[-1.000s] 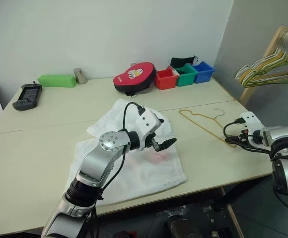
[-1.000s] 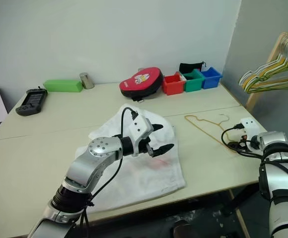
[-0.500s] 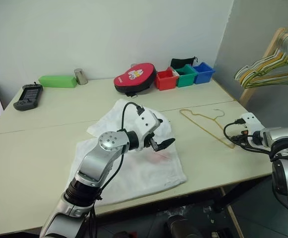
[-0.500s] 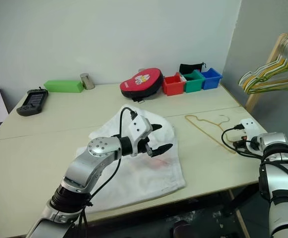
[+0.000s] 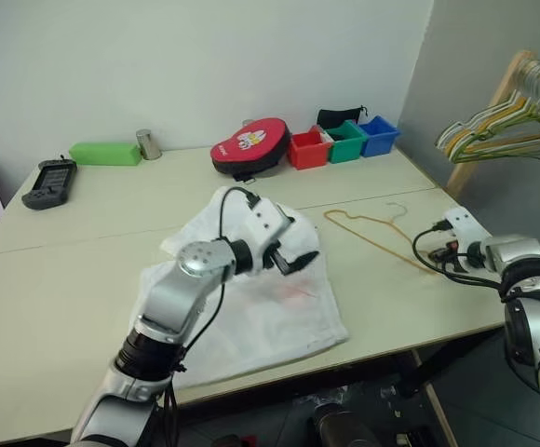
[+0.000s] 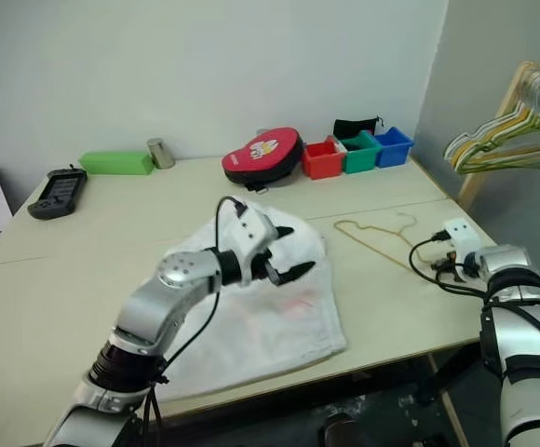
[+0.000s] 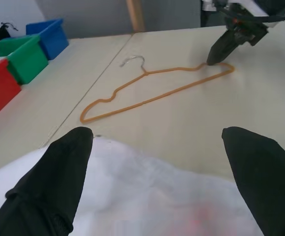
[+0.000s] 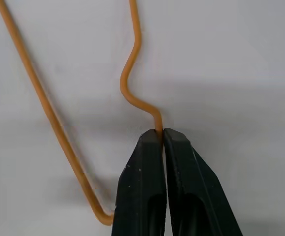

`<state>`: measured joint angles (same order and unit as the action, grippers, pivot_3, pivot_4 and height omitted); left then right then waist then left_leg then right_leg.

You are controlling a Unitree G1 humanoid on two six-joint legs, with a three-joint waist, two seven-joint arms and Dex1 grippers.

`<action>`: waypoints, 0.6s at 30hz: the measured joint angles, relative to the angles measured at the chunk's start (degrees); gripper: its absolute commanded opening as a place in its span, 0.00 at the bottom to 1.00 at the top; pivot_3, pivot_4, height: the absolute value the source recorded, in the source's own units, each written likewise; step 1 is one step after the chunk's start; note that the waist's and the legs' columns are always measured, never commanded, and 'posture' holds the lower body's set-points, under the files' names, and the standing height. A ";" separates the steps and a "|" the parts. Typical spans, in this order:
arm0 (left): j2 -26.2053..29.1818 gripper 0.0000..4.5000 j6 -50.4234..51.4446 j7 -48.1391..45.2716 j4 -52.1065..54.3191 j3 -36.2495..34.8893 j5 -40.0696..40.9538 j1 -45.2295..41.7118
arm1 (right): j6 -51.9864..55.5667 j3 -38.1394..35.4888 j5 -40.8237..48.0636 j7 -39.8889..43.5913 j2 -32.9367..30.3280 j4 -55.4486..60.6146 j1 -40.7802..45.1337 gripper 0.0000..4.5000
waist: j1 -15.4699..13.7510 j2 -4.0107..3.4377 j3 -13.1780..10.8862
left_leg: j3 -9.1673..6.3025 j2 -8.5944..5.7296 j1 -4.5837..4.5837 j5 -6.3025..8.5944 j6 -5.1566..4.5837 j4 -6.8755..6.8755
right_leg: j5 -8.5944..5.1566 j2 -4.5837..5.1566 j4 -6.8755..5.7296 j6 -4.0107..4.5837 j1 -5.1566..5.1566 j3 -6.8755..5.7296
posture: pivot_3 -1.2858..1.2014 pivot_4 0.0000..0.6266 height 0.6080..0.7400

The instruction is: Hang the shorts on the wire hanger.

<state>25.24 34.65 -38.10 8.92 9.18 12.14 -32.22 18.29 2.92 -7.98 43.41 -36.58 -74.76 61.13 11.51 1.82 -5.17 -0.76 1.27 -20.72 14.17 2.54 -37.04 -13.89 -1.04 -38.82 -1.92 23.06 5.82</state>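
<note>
Cream table (image 5: 65, 270), right claw (image 8: 162, 135) pinching wire hanger (image 7: 152, 91), left claw (image 7: 157, 162) spread over shorts (image 5: 270, 317)

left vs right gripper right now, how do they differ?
The left gripper is open, its fingers spread wide; the right gripper is shut. The left gripper holds nothing and hovers over the shorts; the right gripper pinches the wire hanger near one end of its triangle. The left gripper is mid-table; the right gripper is by the table's right edge. Both have two black fingers.
</note>
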 measured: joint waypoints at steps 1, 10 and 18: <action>0.65 1.00 -0.26 0.01 -1.26 -1.60 0.15 -1.22 | -1.27 0.56 -0.41 -0.49 0.15 0.73 1.40 0.01 | -0.01 0.00 0.00 | -0.03 0.01 0.01 0.00 0.00 0.01 | 0.00 -0.01 0.00 0.00 0.04 -0.03 | 0.50 0.05 1.00; 6.05 1.00 -4.94 -2.75 -16.10 -8.61 1.04 -9.80 | -14.95 5.67 -5.75 -9.03 5.89 11.17 6.39 0.01 | -0.80 -0.04 -0.01 | -0.19 0.15 -0.31 0.05 0.05 0.11 | -0.09 -0.07 0.31 -0.14 0.27 -0.27 | 0.50 0.06 1.00; 12.74 1.00 -7.58 -10.33 -30.94 -14.30 4.04 -18.36 | -32.10 8.21 -9.47 -16.61 4.06 24.53 1.00 0.01 | -1.94 -0.04 -0.01 | -0.20 0.14 -0.44 0.12 0.12 0.18 | -0.15 -0.01 0.56 -0.24 0.29 -0.32 | 0.50 0.04 1.00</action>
<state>37.98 27.07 -48.43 -22.02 -5.12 16.18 -50.58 -13.81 11.13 -17.45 26.80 -32.52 -50.23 62.14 9.57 1.78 -5.18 -0.95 1.41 -21.16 14.29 2.66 -36.86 -14.05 -1.04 -38.26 -2.16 23.35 5.50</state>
